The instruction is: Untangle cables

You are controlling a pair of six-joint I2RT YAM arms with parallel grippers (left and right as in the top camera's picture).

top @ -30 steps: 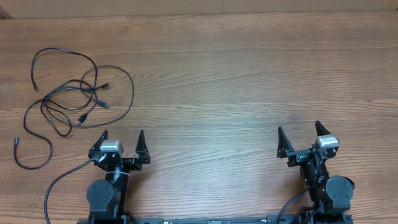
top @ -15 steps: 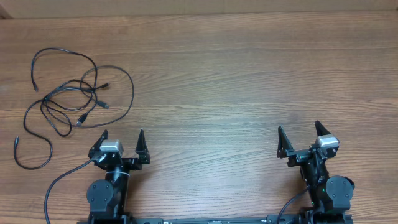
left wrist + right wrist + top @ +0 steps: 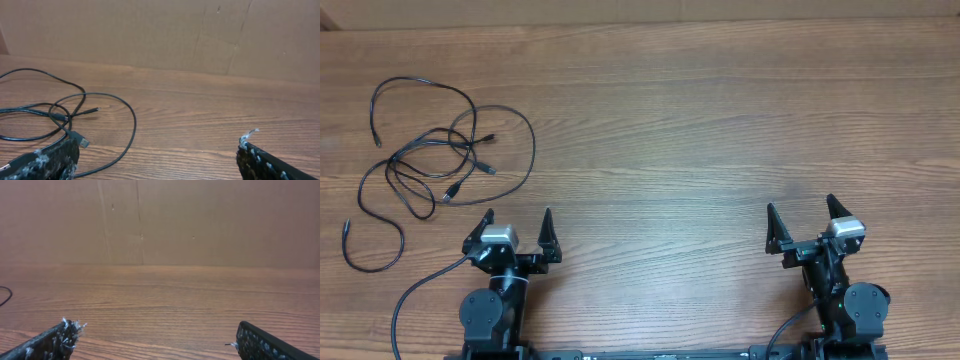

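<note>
**Handling.** The cables point(image 3: 468, 150) are thin, limp and light. Judged from their loose lie, they will not hold a shape, will slide easily on the wooden worktop point(image 3: 720, 120), and will drag neighbouring strands if pulled through a crossing.

**Location.** The bundle lies flat, ahead of the left jaws and out to their left. It is well apart from the right jaws. The strands cross most densely at the middle of the bundle. One wide loop point(image 3: 532, 150) bulges out directly ahead of the left jaws.

**Grasp points.**
- Take a plug point(image 3: 80, 141), not bare cord. Its body is thicker and should give the pads more to bite on. This plug lies just ahead of the left jaws' left finger.
- Alternatively, take the free tip point(image 3: 346, 226) of the outermost strand, furthest to the left of the left jaws. It looks clear of the crossings.
- Avoid gripping at the crossings.

**Jaws.** Both pairs stand wide apart and hold nothing. They are near the worktop's front edge, touching no cable.

**Change from the earlier frame.** None is visible. The cables lie in the same pattern. Both arms sit in the same places with the jaws equally wide.
</note>
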